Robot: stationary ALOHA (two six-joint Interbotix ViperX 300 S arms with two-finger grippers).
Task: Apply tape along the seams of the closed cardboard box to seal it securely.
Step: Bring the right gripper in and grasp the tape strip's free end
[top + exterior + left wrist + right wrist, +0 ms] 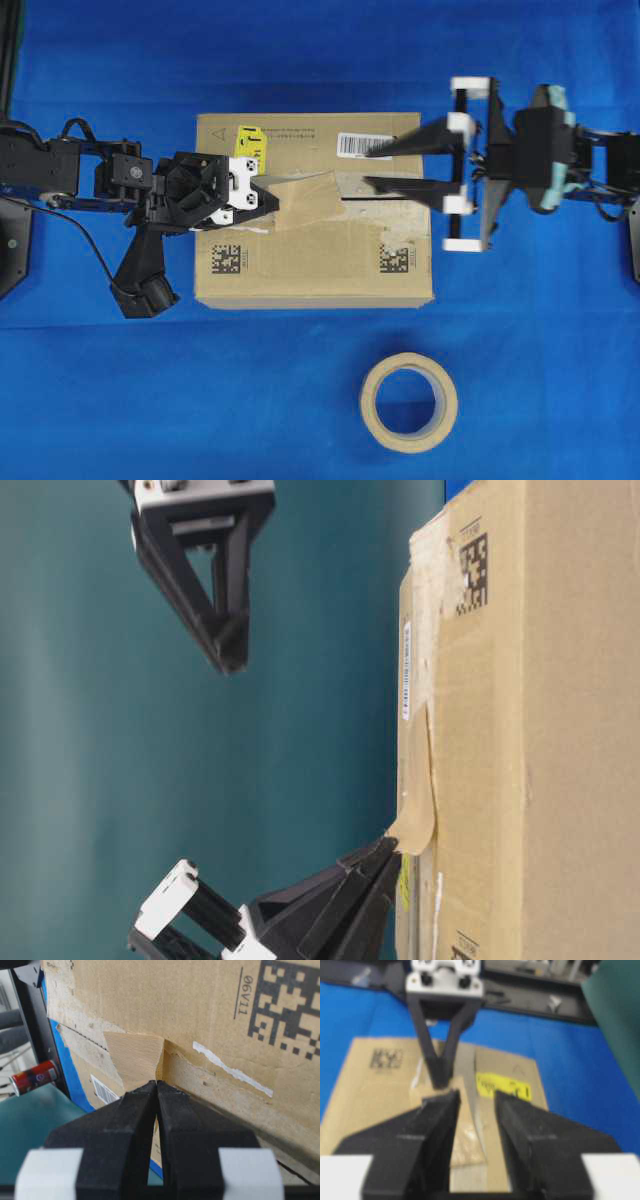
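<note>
The brown cardboard box [310,270] lies at the table's middle with its yellow sticker [250,142] at the far left. The seam [390,198] runs along its top. A tan piece of tape [300,200] lies over the seam's middle, and its left end curls up off the box [415,800]. My left gripper [262,190] is shut on that raised end; the pinch shows in the left wrist view [157,1082]. My right gripper [368,168] is open and empty. It hovers well above the box's right half [230,655], with its jaws either side of the seam line [476,1095].
The round beige tape roll [409,402] lies flat on the blue cloth in front of the box. A white barcode label [360,145] and two black matrix codes [226,260] mark the box top. A red can [35,1076] shows off the table in the left wrist view.
</note>
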